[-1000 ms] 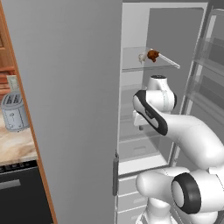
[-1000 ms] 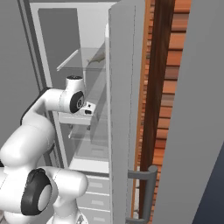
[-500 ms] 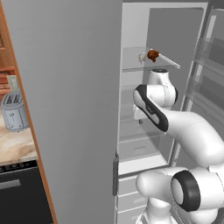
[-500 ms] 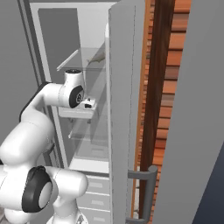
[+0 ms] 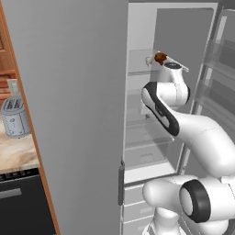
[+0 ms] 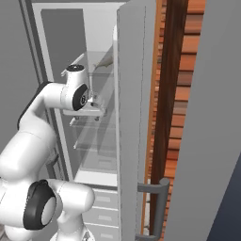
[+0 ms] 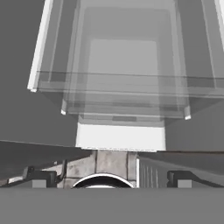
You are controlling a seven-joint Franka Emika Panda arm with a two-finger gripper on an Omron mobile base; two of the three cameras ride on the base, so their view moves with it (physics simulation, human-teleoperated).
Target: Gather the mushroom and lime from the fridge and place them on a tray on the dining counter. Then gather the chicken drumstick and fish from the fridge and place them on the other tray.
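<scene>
The fridge [image 5: 78,114] stands open, white inside with glass shelves. A reddish-brown chicken drumstick [image 5: 159,58] with a whitish bone end lies at the front of the upper glass shelf [image 5: 142,62]. My arm reaches into the fridge, its wrist just below and right of the drumstick. In the right base view my gripper [image 6: 95,103] hangs under the upper shelf, where a slim grey shape [image 6: 107,60] that looks like the fish lies. The hand view looks down through the glass shelves [image 7: 124,94]; my gripper [image 7: 109,178] is open, fingertips [image 7: 40,178] far apart with nothing between them.
The grey fridge door [image 6: 134,117] with its bar handle [image 6: 157,207] stands close on the right, with a brick wall [image 6: 188,70] behind it. A silver toaster [image 5: 14,117] sits on a stone counter [image 5: 13,156] at left. Door racks [image 5: 220,78] flank the arm.
The arm has lifted the hand from the middle shelves up to just under the upper shelf. The gripper stayed open; the drumstick has not moved.
</scene>
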